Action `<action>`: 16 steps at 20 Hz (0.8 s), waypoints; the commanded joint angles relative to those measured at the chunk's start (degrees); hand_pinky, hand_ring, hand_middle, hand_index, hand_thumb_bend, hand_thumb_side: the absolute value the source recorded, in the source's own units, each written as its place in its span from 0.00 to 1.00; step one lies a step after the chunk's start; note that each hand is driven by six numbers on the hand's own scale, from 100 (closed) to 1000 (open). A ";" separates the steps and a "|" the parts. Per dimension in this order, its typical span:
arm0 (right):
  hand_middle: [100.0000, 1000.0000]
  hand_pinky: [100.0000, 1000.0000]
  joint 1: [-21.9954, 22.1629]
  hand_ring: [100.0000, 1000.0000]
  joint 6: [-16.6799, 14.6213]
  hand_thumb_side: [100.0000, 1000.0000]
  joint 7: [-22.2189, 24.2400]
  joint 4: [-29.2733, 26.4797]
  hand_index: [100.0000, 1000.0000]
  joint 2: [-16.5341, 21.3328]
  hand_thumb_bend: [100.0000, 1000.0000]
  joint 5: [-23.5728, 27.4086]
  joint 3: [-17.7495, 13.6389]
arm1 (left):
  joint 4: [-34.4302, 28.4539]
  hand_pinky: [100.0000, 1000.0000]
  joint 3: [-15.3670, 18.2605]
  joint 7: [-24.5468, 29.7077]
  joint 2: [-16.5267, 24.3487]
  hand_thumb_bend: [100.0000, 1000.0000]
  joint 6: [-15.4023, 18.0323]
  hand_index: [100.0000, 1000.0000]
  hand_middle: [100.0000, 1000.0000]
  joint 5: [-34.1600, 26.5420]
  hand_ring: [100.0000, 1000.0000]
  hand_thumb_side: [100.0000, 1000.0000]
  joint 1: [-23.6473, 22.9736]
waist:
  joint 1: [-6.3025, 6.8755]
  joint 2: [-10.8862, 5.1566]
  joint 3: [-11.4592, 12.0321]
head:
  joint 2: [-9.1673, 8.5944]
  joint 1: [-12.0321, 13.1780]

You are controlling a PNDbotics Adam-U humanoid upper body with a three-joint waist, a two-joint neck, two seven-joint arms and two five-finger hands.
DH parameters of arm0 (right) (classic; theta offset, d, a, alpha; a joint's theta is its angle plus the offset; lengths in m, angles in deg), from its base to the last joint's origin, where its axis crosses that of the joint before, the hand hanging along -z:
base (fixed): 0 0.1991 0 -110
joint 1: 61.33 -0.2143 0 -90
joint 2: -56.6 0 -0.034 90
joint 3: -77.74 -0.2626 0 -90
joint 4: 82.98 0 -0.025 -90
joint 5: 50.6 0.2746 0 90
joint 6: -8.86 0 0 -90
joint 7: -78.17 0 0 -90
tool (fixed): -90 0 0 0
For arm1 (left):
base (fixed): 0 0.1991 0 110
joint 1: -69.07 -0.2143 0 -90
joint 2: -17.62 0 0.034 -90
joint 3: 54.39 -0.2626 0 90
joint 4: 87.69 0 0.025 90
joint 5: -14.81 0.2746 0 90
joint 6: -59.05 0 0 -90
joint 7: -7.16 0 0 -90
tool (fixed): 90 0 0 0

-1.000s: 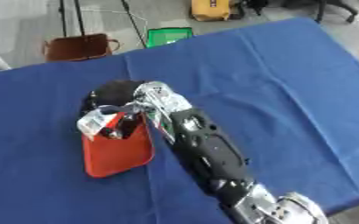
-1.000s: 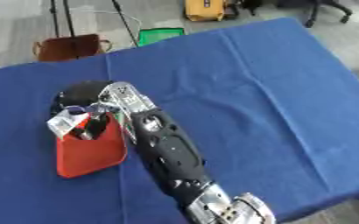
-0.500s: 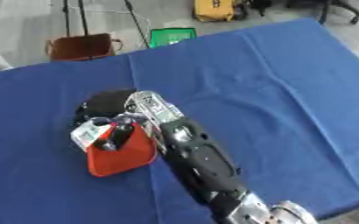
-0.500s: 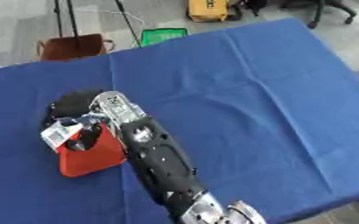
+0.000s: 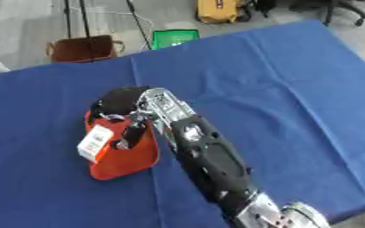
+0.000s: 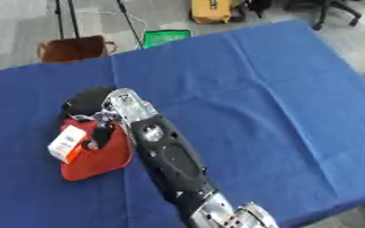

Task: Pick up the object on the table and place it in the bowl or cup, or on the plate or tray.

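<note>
A tray (image 5: 127, 162) lies on the left half of the tablecloth (image 5: 279, 84), nearer the front edge than the far edge. A small box (image 5: 95, 142) sits at the tray's left rim. The right hand (image 5: 123, 104) hangs over the tray's far end, its arm reaching in from the front edge.

The right arm enters from the lower right corner and stretches up and to the left across the view. It is mostly black, with silver parts at the wrist and near the lower end. The right hand (image 5: 122, 107) is at the end of it (its back is turned to the camera), and its fingers (image 5: 132, 133) are curled downward. The left hand does not show.
</note>
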 commanded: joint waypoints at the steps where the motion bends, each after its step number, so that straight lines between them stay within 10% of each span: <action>1: 0.81 0.93 -1.58 0.85 0.33 0.19 0.46 -1.42 0.88 0.97 0.20 -0.47 -0.79 | -0.72 0.61 0.28 0.05 0.82 0.23 0.10 0.83 0.76 -0.18 0.85 1.00 0.47 | 0.01 -1.44 -0.08 | -0.71 0.00; 16: 0.77 0.88 -2.34 0.78 2.13 0.29 -4.54 -5.45 0.85 4.07 0.13 2.11 -2.38 | -0.68 0.61 0.40 -0.09 0.90 0.24 0.10 0.83 0.76 -0.23 0.85 1.00 0.32 | -0.07 -1.74 -0.41 | -0.65 0.14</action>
